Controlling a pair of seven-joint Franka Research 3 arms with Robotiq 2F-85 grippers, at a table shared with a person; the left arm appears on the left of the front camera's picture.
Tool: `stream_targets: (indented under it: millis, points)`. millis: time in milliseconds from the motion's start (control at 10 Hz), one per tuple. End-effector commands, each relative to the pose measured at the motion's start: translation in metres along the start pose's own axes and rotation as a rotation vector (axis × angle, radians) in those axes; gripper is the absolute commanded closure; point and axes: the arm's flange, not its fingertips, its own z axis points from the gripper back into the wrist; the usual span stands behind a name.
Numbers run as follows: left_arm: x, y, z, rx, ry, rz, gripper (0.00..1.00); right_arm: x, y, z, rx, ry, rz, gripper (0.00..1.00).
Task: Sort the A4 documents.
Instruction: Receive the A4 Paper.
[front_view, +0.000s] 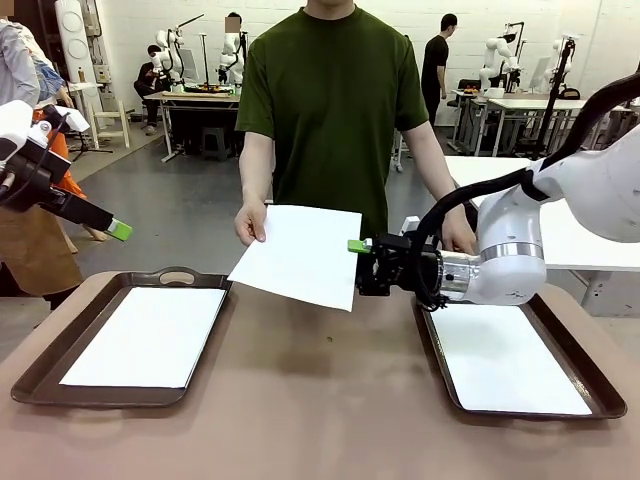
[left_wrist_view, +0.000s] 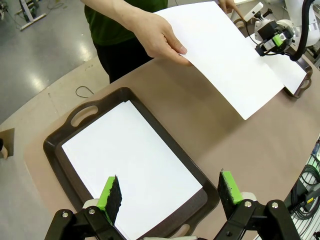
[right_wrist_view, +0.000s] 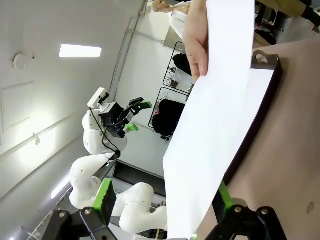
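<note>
A person in a dark green shirt stands at the far edge of the brown worktop (front_view: 320, 400), one hand (front_view: 250, 222) holding a thin white A4 paper sheet (front_view: 303, 255) in the air above the middle of the far edge, tilted down toward the near side. The right end effector (front_view: 358, 268) sits level at this sheet's right edge, its green-padded fingers spread wide with the sheet's edge between them, not pinched. The left end effector (left_wrist_view: 170, 192) hangs above the worktop's left side, spread and holding nothing. Below it a dark brown handled tray (front_view: 60, 365) near the left edge holds a flat white sheet (front_view: 145, 335). A second dark brown tray (front_view: 600, 385) near the right edge holds another white sheet (front_view: 510, 360).
</note>
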Motion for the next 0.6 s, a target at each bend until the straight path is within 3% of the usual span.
stream_targets:
  millis: [0,300,400,500]
  points:
    - [-0.0018,0.0004,-0.0012,-0.002,-0.001,-0.019,0.0,0.014,-0.0088,-0.0057,0.003,-0.048,-0.009,0.0]
    - [-0.0018,0.0004,-0.0012,-0.002,-0.001,-0.019,0.0,0.0191,-0.0106,-0.0047,0.03,-0.047,0.016,0.03]
    - [-0.0018,0.0004,-0.0012,-0.002,-0.001,-0.019,0.0,0.0208,-0.0102,-0.0065,0.057,-0.05,0.019,0.17]
    - [-0.0018,0.0004,-0.0012,-0.002,-0.001,-0.019,0.0,0.0237,-0.0108,-0.0093,0.07,-0.051,0.01,0.2]
